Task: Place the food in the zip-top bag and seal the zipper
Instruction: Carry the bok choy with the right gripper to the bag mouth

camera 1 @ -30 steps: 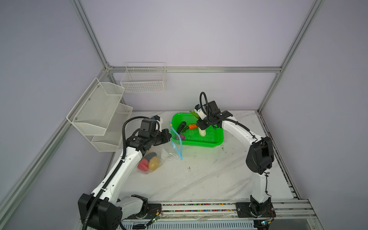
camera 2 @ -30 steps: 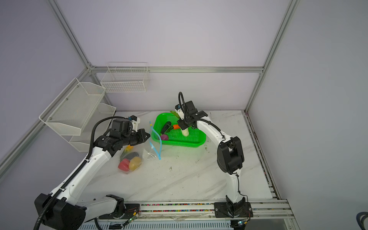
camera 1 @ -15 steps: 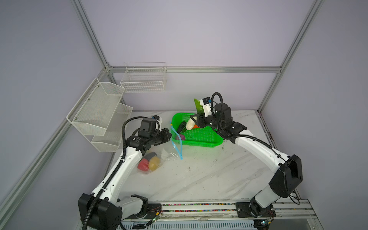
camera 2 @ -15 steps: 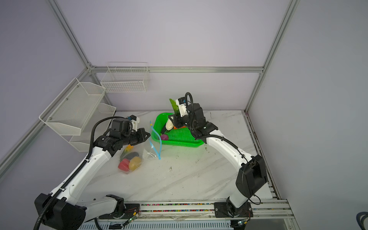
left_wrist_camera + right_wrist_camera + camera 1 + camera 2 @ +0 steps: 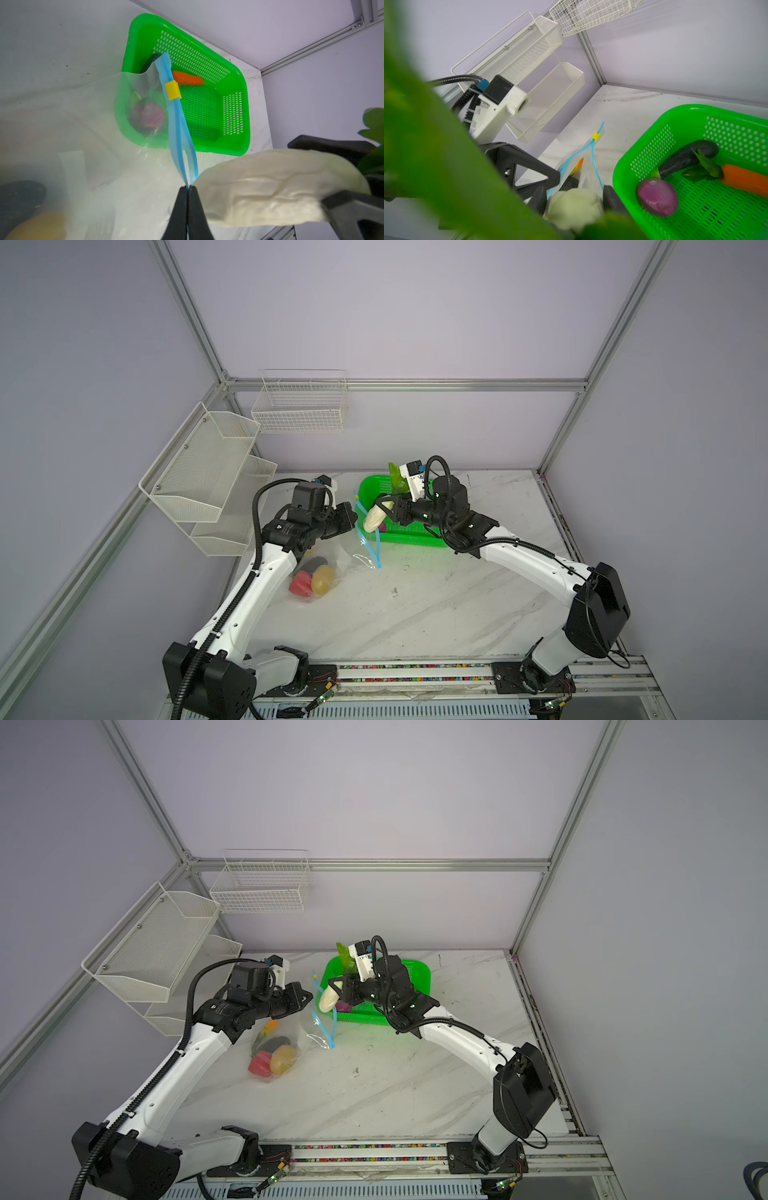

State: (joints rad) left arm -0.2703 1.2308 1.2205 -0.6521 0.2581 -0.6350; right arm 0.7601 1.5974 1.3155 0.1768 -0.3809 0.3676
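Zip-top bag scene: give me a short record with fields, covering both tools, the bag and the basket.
left tool: shut on the zipper, holding up the zip-top bag
right tool: shut on the white radish, next to the bag mouth
zipper state: unsealed
in bag: red pepper, yellow potato
in green basket: purple onion, carrot, eggplant

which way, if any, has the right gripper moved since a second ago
Yes. The right gripper has moved left, from the middle of the green basket to its left rim, carrying the white radish toward the zip-top bag.
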